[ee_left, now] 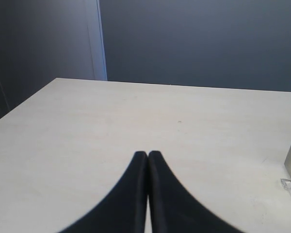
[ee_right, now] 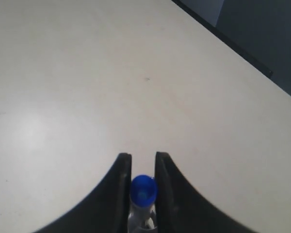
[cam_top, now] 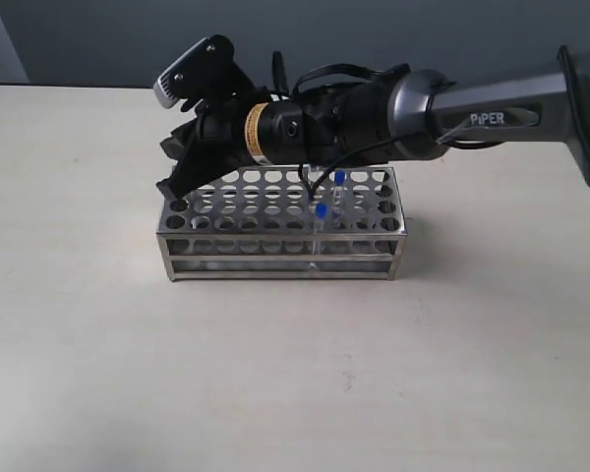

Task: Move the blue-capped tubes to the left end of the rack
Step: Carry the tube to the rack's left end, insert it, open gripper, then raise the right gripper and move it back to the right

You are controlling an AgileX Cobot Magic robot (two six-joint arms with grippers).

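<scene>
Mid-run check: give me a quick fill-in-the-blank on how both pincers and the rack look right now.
1. The right pincer grips a tube with a ___ cap.
2. The left pincer is ___ and holds nothing.
3. In the exterior view, ___ blue-capped tubes show standing in the rack.
4. In that view, the right pincer is at the rack's ___ end.

Missing words: blue; shut; two; left
</scene>
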